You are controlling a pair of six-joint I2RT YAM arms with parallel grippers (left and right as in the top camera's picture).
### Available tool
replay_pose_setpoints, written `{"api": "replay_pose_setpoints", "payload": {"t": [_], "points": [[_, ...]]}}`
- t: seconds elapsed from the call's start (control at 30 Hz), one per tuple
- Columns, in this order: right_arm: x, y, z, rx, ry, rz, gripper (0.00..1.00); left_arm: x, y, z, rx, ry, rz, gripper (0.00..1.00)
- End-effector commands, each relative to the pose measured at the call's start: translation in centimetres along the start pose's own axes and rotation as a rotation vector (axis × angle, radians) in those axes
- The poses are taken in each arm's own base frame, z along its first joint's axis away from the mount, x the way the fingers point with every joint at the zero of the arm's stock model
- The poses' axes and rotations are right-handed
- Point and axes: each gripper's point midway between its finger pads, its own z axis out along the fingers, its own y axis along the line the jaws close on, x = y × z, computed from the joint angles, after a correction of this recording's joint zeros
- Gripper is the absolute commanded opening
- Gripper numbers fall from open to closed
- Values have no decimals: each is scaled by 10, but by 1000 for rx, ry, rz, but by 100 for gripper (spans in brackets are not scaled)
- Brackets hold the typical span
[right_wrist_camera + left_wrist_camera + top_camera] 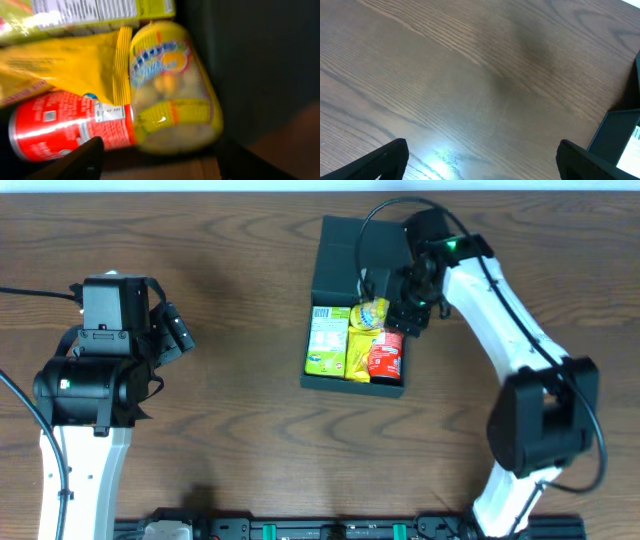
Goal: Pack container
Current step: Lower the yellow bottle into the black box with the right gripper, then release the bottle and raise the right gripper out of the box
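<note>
1. The container (335, 288) sits up the table (240, 400) toward the right, its flap lid (350, 248) thrown open on the far side.
2. The right gripper (408, 312) hangs over the container's right half, just above the snacks.
3. From the right wrist: its fingers (75, 160) stand apart, gripping nothing. A yellow snack pack (172, 90) lies ahead of the gap beside a red pack (65, 125) (the picture is blurred, so no labels can be read).
4. The container's dark wall (250, 60) rises just right of that yellow pack.
5. A green-yellow carton (327, 340) lies along the container's left side.
6. The left gripper (172, 330) hovers well apart from the container, its fingers (385, 160) spread wide over bare wood, with only a corner of the container (620, 135) at the view's right edge.
</note>
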Motion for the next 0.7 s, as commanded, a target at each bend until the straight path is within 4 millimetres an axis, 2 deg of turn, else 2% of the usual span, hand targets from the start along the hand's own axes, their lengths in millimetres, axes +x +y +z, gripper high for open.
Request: {"api": "replay_pose_setpoints", "payload": {"t": [0.0, 0.07, 0.1, 0.13, 0.2, 0.23, 0.43, 0.67], "points": [[-22, -1, -38, 62, -89, 74, 71, 3, 3, 3, -10, 11, -12, 95], [-30, 2, -44, 47, -133, 79, 70, 3, 3, 3, -10, 11, -12, 95], [-34, 4, -45, 37, -159, 90, 62, 2, 2, 3, -10, 10, -12, 95], [-38, 5, -46, 29, -177, 102, 50, 3, 3, 3, -10, 11, -12, 95], [-40, 5, -45, 20, -189, 133, 11, 3, 3, 3, -10, 11, -12, 95], [-40, 4, -45, 19, -190, 154, 2, 3, 2, 3, -10, 11, -12, 95], [-39, 4, -40, 9, -186, 195, 1, 3, 3, 3, -10, 11, -12, 95], [-33, 1, -10, -18, -153, 244, 1, 3, 3, 3, -10, 11, -12, 95]]}}
